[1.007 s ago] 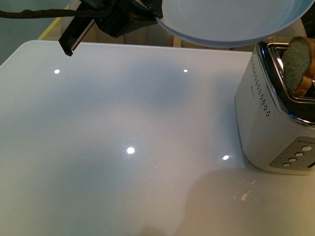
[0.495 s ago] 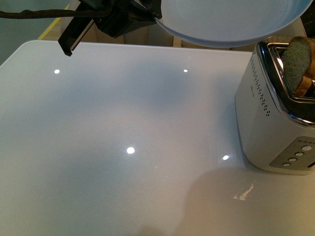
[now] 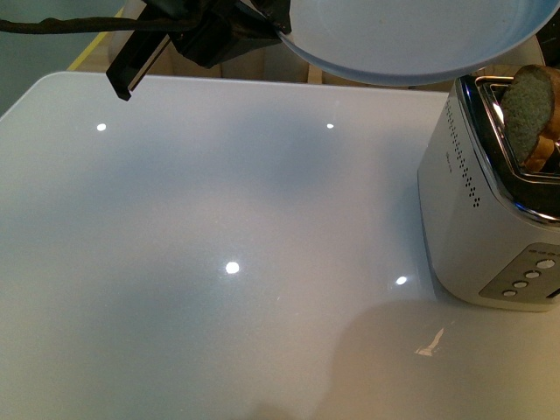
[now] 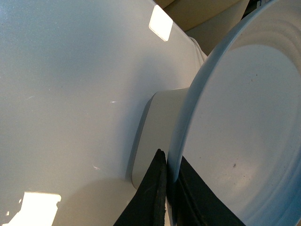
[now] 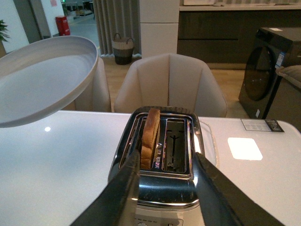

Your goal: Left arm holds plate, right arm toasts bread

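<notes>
My left gripper [image 3: 278,29] is shut on the rim of the pale blue-grey plate [image 3: 411,39], held in the air at the top of the front view beside the toaster. In the left wrist view the black fingers [image 4: 157,188] pinch the plate's rim [image 4: 188,117] edge-on. The bread [image 3: 528,112] stands upright in the toaster's slot, its rounded top sticking out; in the right wrist view the bread [image 5: 151,136] fills the left slot. My right gripper [image 5: 164,165] is open in front of the toaster, one finger on each side of the slots. The plate [image 5: 37,80] hangs to the left there.
A silver toaster [image 3: 490,210] stands at the front view's right edge, with buttons on its front and an empty second slot [image 5: 176,146]. The white glossy table [image 3: 227,245] stretches left. Beige chairs [image 5: 169,82] stand beyond the far edge.
</notes>
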You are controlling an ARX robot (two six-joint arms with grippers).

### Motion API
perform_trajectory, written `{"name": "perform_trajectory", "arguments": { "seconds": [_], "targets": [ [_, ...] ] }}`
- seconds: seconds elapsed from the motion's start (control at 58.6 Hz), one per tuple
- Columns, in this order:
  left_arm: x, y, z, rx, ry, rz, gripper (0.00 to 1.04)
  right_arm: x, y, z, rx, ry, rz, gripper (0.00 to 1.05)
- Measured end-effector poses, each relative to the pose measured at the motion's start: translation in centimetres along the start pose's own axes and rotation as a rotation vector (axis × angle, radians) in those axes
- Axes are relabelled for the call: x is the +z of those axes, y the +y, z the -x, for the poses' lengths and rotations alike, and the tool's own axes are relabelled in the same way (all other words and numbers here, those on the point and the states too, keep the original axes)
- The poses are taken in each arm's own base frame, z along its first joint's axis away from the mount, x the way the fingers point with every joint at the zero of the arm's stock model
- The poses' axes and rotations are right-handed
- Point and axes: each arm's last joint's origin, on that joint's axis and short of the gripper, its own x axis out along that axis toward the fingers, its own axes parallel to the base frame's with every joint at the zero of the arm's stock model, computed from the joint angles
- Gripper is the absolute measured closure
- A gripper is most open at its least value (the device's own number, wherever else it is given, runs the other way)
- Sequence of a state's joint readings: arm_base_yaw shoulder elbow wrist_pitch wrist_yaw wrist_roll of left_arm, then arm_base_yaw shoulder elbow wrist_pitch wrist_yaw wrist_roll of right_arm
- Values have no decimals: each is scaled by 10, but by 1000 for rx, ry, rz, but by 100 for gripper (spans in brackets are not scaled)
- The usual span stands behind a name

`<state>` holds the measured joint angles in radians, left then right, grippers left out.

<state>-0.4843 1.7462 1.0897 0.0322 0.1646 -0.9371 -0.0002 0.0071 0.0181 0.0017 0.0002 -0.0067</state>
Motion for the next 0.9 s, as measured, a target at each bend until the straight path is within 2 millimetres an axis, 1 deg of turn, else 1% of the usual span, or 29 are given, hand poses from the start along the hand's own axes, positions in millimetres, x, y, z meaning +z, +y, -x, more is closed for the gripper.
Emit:
{"name": "perform_trajectory", "arguments": {
  "seconds": [0.051,0.188,0.29,0.392,0.495,0.648,0.734,0.785,0.836,0.887,0.904],
  "targets": [
    [0,0,0,0,0,0,102,0,0,0,0,0,0,45],
    [0,0,0,0,-1,0,102,0,0,0,0,0,0,21],
    [0,0,0,0,0,0,102,0,0,0,0,0,0,8],
    [0,0,0,6,-3,5,102,0,0,0,0,0,0,9],
    [3,-2,4,161,26,100,102,0,0,0,0,-1,-1,9],
    [8,2,7,175,48,126,102,0,0,0,0,-1,0,9],
    [16,7,13,180,43,135,102,0,0,0,0,-1,0,9],
    [28,14,20,184,14,135,102,0,0,0,0,-1,0,9],
    [42,29,27,205,-16,126,102,0,0,0,0,-1,-1,9],
    [49,41,30,232,-32,127,102,0,0,0,0,-1,0,9],
    [52,49,31,251,-42,124,102,0,0,0,0,-1,0,9]
  ]
}}
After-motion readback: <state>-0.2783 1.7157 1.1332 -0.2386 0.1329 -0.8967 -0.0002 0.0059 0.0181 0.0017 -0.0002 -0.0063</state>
